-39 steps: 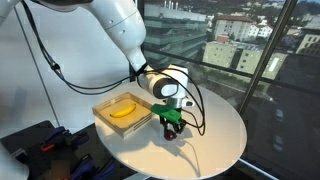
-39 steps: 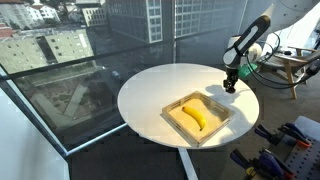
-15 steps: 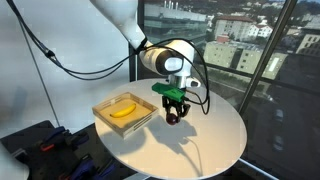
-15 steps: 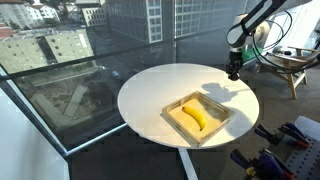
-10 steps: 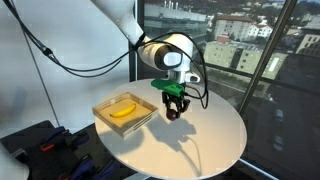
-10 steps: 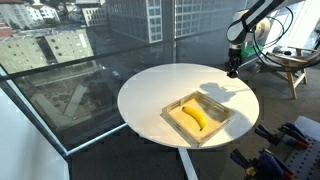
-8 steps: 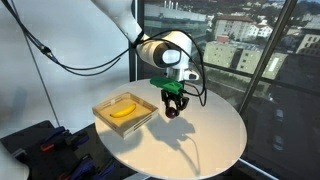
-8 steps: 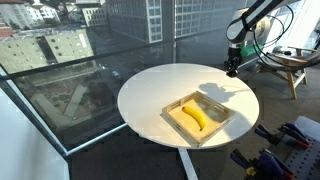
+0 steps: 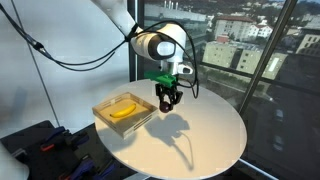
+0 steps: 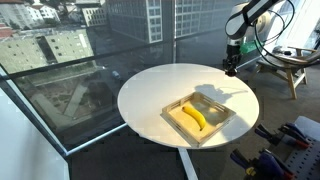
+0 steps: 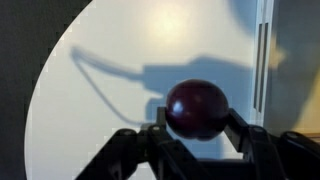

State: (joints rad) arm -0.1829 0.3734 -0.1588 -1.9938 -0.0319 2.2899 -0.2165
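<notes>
Right now the fingers (image 11: 244,138) are pinching a dark red fruit (image 11: 196,108), one finger pressed against each side and the round top standing clear between them. It looks smooth and glossy; whether it is a plum or a small apple I cannot tell from the wrist view. Below it that camera shows only the white tabletop (image 11: 130,60), crossed by the shadow of the fingers and their load, so I judge the fruit to be hanging in the air and touching nothing but the fingers.

Moving outward, in both exterior views the arm (image 9: 160,45) points the fingers straight down above the round tabletop (image 10: 150,90). They are close to one corner of the wooden tray (image 9: 120,124) but not over it. The tray sits flat on the tabletop with a single banana (image 10: 195,118) lying inside, and I see nothing else in it. Beyond the tabletop the window (image 9: 250,60) looks out on city buildings.

As for progress, I would say the pick-up part is settled: the grip looks centred and the fruit is well clear of the surface. The fruit is not set down anywhere, and the tray holds the banana alone.
</notes>
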